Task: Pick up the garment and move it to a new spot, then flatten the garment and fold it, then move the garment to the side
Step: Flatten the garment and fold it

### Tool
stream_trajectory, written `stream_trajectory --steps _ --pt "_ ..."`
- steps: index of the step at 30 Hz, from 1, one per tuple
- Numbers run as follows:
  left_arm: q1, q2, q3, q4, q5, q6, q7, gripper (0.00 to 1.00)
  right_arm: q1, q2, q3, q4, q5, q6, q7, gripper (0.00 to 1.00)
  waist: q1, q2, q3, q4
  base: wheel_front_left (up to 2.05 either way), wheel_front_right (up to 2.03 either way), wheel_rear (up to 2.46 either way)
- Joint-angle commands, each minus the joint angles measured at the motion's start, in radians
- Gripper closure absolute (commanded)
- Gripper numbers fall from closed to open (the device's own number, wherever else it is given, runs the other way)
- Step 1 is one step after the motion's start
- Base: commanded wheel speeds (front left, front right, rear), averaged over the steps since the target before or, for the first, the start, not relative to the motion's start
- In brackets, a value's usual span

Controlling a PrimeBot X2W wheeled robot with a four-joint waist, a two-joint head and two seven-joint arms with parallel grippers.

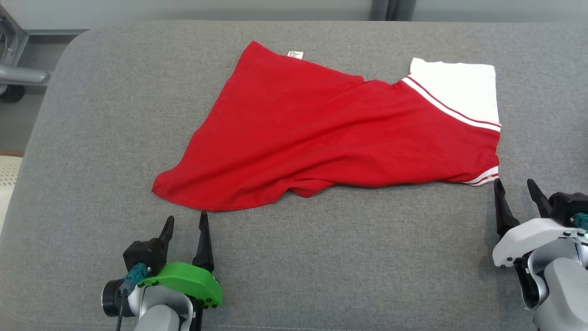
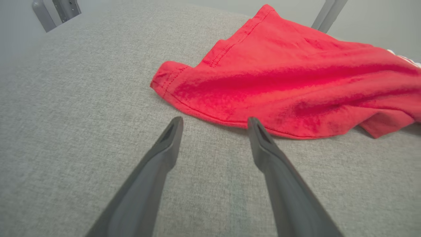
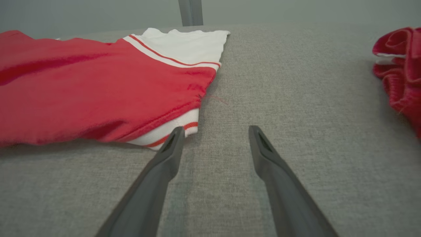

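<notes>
A red garment [image 1: 321, 133] with white striped trim lies spread across the grey padded surface [image 1: 321, 257], wrinkled near its front hem. Its white sleeve end [image 1: 459, 87] points to the back right. My left gripper [image 1: 186, 219] stands open just in front of the garment's near left corner [image 2: 171, 79], nothing between its fingers. My right gripper [image 1: 514, 186] is open beside the striped near right corner [image 3: 171, 130], its left fingertip [image 3: 176, 135] close to the trim. In the left wrist view the right fingertip [image 2: 255, 126] nearly meets the red hem.
A second bunched red cloth [image 3: 399, 72] lies to the right in the right wrist view. A metal frame [image 1: 14, 69] stands past the surface's far left corner. A white label [image 1: 295, 54] sticks out at the garment's back edge.
</notes>
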Motion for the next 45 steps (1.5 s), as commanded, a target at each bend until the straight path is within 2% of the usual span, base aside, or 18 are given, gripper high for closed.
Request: stream_trajectory --steps 1,12,20,21,23,24,25,32,36,40,44,45 --pt "0.004 0.005 -0.003 0.001 0.001 -0.003 0.000 0.00 0.006 0.000 0.004 0.002 0.011 -0.001 -0.002 0.00 0.0000 0.0000 -0.012 -0.011 0.00 0.00 0.00" --pt "0.024 0.005 0.000 0.026 -0.013 0.001 0.000 0.00 -0.029 0.013 0.112 0.078 0.077 -0.001 -0.002 0.00 0.0000 0.0000 -0.001 0.064 0.00 0.00 0.00" --pt "0.029 0.005 0.007 0.022 -0.013 0.004 0.000 0.00 -0.035 0.022 0.168 0.069 0.112 -0.001 0.000 0.00 0.0000 0.0000 -0.003 0.077 0.00 0.00 0.00" --pt "0.030 0.005 0.008 0.021 -0.013 0.003 0.000 0.00 -0.036 0.021 0.171 0.067 0.116 -0.001 0.000 0.08 0.0000 0.0000 -0.002 0.075 0.00 0.00 0.00" --pt "0.030 0.005 0.011 0.019 -0.014 0.001 0.000 0.00 -0.045 0.018 0.178 0.056 0.123 -0.001 0.000 0.59 0.0000 0.0000 -0.001 0.071 0.00 0.00 0.00" --pt "0.030 0.005 0.011 0.019 -0.013 -0.001 0.000 0.00 -0.049 0.016 0.180 0.050 0.129 -0.001 0.000 0.88 0.0000 0.0000 0.000 0.069 0.00 0.00 0.00" --pt "0.030 0.005 0.012 0.018 -0.012 -0.002 0.000 0.00 -0.053 0.012 0.182 0.040 0.132 -0.001 -0.001 1.00 0.0000 0.0000 0.000 0.067 0.00 0.00 0.00" --pt "0.029 0.005 0.011 0.013 -0.020 -0.005 0.000 0.00 -0.087 0.000 0.218 -0.079 0.177 -0.001 -0.001 1.00 0.0000 0.0000 -0.001 0.059 0.00 0.00 0.00" --pt "0.026 0.005 -0.008 0.016 -0.033 -0.005 0.000 0.00 -0.135 -0.028 0.256 -0.134 0.193 -0.001 -0.001 1.00 0.0000 0.0000 0.006 0.074 0.00 0.00 0.00" --pt "0.009 0.005 -0.047 0.012 -0.046 -0.005 0.000 0.00 -0.249 -0.057 0.282 -0.096 0.174 -0.001 -0.001 1.00 0.0000 0.0000 0.028 0.116 0.00 0.00 0.00" --pt "-0.011 0.005 -0.099 0.007 -0.060 -0.010 0.000 0.00 -0.398 -0.088 0.290 0.015 0.131 -0.001 -0.001 1.00 0.0000 0.0000 0.059 0.187 0.00 0.00 0.00" --pt "-0.011 0.005 -0.099 0.007 -0.060 -0.010 0.000 0.00 -0.398 -0.088 0.290 0.015 0.131 -0.001 -0.001 1.00 0.0000 0.0000 0.059 0.187 0.00 0.00 0.00"
